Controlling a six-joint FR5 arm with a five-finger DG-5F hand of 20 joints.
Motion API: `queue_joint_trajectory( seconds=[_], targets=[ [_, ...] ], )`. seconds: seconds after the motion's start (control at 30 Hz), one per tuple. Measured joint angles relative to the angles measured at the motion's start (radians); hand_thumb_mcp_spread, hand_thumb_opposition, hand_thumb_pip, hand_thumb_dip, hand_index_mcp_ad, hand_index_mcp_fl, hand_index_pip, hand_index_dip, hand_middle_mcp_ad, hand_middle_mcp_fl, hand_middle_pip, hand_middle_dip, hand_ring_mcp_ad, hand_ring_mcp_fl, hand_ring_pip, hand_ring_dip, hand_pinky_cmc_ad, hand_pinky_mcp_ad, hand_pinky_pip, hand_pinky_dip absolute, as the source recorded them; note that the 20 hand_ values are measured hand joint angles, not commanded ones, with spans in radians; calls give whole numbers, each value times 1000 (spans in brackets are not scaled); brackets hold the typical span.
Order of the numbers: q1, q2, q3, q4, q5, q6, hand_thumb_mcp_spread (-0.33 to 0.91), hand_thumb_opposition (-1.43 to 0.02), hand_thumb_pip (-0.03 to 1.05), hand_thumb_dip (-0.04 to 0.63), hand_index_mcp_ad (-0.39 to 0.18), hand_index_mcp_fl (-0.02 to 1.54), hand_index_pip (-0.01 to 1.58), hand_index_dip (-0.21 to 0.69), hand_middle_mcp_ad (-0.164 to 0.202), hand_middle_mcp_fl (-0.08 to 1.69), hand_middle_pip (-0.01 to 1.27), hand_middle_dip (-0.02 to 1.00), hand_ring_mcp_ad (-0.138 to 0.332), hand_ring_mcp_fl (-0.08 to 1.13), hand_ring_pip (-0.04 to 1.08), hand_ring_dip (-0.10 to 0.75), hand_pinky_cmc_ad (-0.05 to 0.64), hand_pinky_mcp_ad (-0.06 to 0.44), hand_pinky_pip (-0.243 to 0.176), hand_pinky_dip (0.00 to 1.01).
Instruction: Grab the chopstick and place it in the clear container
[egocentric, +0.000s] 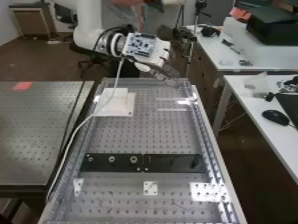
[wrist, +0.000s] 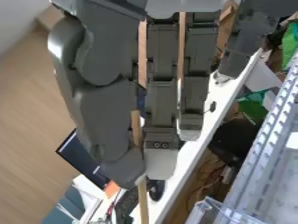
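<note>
Hand (egocentric: 159, 69) pinched chopstick (wrist: 143, 204) between thumb and fingers | hung near far end of surface (egocentric: 120, 200) | white block (egocentric: 114, 106) sat there

My hand (egocentric: 155, 55) has a chopstick (wrist: 144, 204) pinched btwn thumb (wrist: 113, 130) & fingers (wrist: 161, 100), stick approx. lengthwise w/ them, one end out past the tips. Beyond: white desk (wrist: 187, 162) w/ blk mouse (wrist: 156, 191) & kybd (wrist: 124, 205), plus wood-look floor (wrist: 33, 110). Clear plastic container (wrist: 207, 206), corner only, sits apart from the stick, near a perforated metal rail (wrist: 265, 137).
</note>
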Motion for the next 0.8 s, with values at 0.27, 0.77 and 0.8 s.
queue_joint_trajectory(
  seconds=[0.27,0.77,0.8],
  targets=[
    [-5,10,-1,16,-11,-75,738,-1084,412,278,-93,1421,140,431,72,1504,234,611,84,897,105,370,311,279,51,178],
    [-19,8,37,-16,-85,-325,738,-1084,412,278,-99,1417,140,435,72,1504,234,611,84,894,105,370,314,279,51,178],
    [-20,7,40,-19,-90,-342,738,-1084,412,278,-101,1421,140,435,72,1504,234,611,86,894,105,370,314,279,51,178]
  ],
)
